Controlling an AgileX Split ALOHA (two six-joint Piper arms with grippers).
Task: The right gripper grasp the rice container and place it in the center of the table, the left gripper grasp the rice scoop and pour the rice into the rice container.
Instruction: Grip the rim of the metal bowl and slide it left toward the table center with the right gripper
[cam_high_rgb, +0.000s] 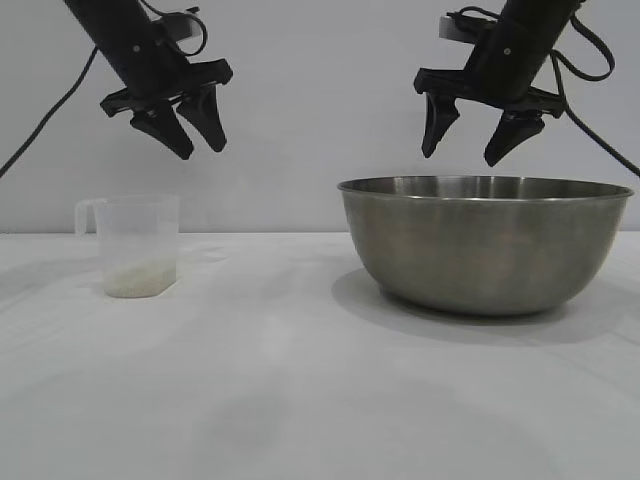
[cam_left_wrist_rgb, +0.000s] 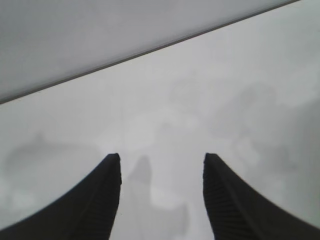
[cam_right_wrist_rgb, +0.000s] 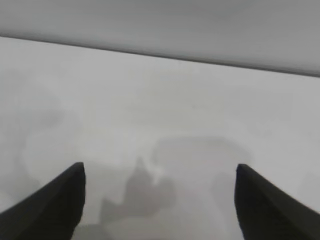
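- Right gripper (cam_high_rgb: 478, 152): shown raised above the far rim of the rice container (cam_high_rgb: 486, 243), jaws spread wide, nothing held.
- Left gripper (cam_high_rgb: 201, 145): shown in the air above and slightly right of the rice scoop (cam_high_rgb: 137, 244), jaws partly open and empty.
- Rice container: seen resting on the table (cam_high_rgb: 300, 400) to the right of centre, upright; its inside is hidden from the exterior view, so whether it is empty cannot be told.
- Rice scoop: seen standing upright near the left of the table, handle turned to the left, a thin layer of rice (cam_high_rgb: 141, 275) lying at its bottom.
- Wrist views: only bare tabletop is shown between each pair of fingertips.
- Risk, right side: the thin rolled rim is judged a slippery hold; a shallow pinch could let the bowl tip or skid when dragged.
- Risk, left side: the light scoop is judged easily knocked over by a descending finger, by which the grains would be spilled.
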